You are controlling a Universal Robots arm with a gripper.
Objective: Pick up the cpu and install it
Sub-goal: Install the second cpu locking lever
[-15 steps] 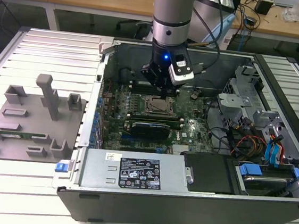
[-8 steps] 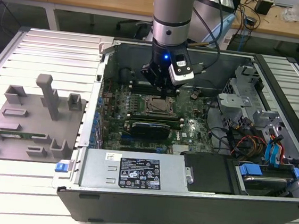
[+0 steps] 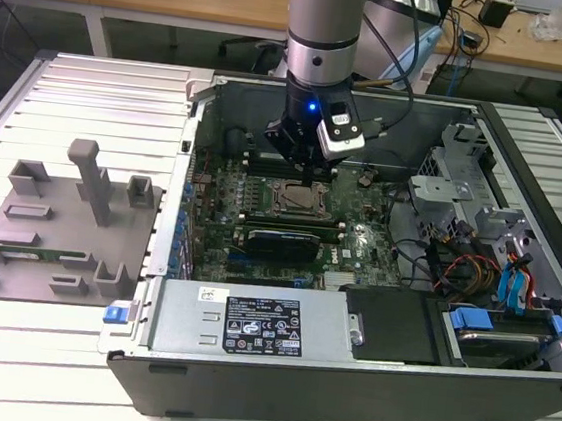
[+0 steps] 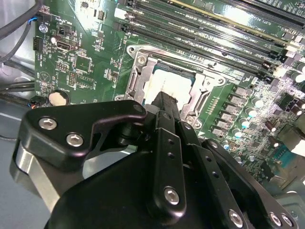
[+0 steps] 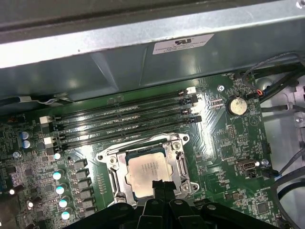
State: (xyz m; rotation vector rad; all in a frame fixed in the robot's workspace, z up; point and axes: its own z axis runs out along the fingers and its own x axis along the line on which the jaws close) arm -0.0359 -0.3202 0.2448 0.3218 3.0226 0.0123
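Observation:
The cpu (image 5: 148, 172) lies flat inside the square metal-framed socket (image 5: 110, 157) on the green motherboard, its pale silvery top facing up. In the second wrist view the cpu (image 4: 164, 85) shows just beyond the black fingers (image 4: 167, 107). My gripper (image 5: 162, 186) hangs right over the near edge of the chip, fingers pressed together with nothing between them. In the exterior view the gripper (image 3: 305, 180) is down inside the open computer case, directly above the socket (image 3: 297, 201).
Several black memory slots (image 5: 124, 119) run beside the socket. Cables (image 3: 456, 264) and drive bays (image 3: 513, 295) fill the case on the exterior view's right. A grey tray (image 3: 57, 232) holding a green memory stick (image 3: 30, 253) sits outside the case on the exterior view's left.

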